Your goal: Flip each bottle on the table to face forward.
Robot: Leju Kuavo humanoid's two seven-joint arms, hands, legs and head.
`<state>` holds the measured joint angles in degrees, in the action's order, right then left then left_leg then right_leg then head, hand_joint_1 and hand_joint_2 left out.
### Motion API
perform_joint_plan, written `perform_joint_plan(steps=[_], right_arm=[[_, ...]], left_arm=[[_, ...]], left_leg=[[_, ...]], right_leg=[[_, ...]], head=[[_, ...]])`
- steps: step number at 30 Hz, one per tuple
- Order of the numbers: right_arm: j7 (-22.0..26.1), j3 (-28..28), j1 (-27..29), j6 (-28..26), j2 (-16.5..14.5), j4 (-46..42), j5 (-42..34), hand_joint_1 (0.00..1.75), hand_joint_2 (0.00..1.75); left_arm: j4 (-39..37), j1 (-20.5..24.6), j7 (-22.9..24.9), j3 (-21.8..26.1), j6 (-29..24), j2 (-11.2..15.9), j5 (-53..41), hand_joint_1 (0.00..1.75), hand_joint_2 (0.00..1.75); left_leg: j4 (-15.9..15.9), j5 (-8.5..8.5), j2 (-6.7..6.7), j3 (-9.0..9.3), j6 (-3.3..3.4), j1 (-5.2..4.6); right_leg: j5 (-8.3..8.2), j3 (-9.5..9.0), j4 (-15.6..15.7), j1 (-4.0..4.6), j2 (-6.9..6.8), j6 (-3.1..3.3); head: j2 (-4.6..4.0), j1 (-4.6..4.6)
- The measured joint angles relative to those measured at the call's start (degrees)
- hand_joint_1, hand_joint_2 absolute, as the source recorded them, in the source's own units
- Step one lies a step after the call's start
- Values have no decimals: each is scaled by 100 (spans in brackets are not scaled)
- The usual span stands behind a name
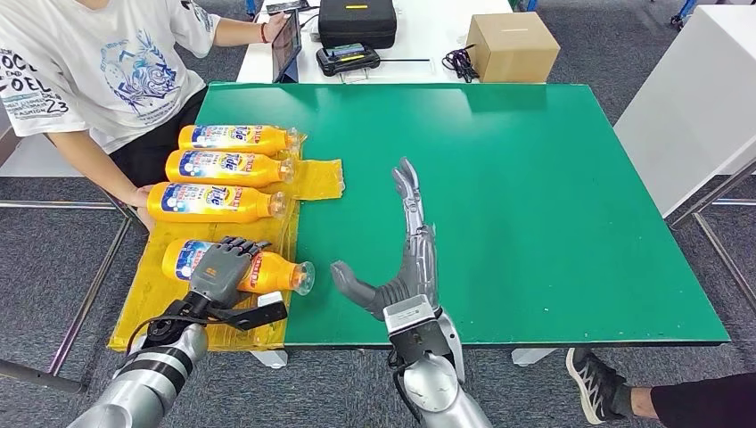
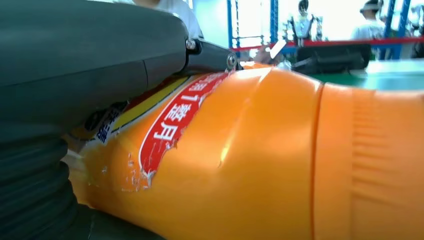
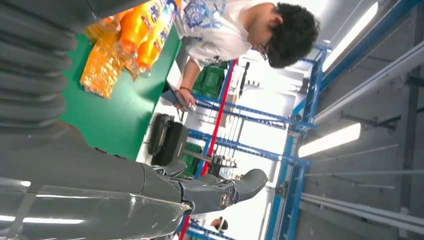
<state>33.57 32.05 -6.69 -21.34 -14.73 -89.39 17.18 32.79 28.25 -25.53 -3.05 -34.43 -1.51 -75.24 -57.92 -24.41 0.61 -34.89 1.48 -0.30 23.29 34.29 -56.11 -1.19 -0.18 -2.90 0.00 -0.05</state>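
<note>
Left hand [image 1: 221, 268] is gripping the nearest orange detergent bottle [image 1: 267, 272] just above the yellow sheet [image 1: 152, 303] at the counter [image 1: 535, 196] edge; right hand [image 1: 406, 259] is resting open, empty. Risk: the smooth bottle could be slipping mid-roll toward its neighbour.

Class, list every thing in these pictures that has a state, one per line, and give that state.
Nearest bottle: held up on its side, left hand on it.
Other three bottles: lying on their sides, label up.
Left hand: grips the nearest bottle.
Right hand: open, fingers spread, holds nothing.
Cardboard box: closed.
Black case: closed.
</note>
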Motion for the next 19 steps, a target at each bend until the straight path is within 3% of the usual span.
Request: perform_joint_plan(steps=[8, 9, 12, 13, 19], right_arm=[[-31, 4, -3, 254, 0, 79, -9, 0, 175], [-37, 4, -3, 294, -1, 91, -22, 0, 175], [-48, 5, -4, 402, -4, 134, -87, 0, 175], [-49, 4, -5, 435, -5, 149, -108, 0, 175], [-51, 7, -17, 603, -12, 252, -185, 0, 175]], left_arm=[[-287, 362, -145, -138, 1177, 212, 323, 169, 175], [-308, 400, -151, -153, 1308, 237, 343, 135, 175], [-374, 494, -141, -218, 1631, 308, 356, 12, 175], [-401, 520, -134, -242, 1745, 330, 372, 3, 175], [-540, 618, -254, -308, 2815, 454, 771, 0, 175]], left_leg=[[4, 0, -3, 34, -1, 1], [4, 0, -4, 38, -1, 1], [6, 0, -4, 48, -2, 1], [7, 0, -5, 51, -2, 2], [9, 0, -6, 66, -3, 2]], right_leg=[[-1, -29, -1, 1, 0, 2], [-1, -32, -2, 1, 1, 2], [-1, -40, -4, 2, 1, 3], [-1, -43, -4, 3, 1, 3], [0, -61, -7, 2, 2, 5]], head=[[0, -1], [0, -1], [0, -1], [0, -1], [0, 0]])
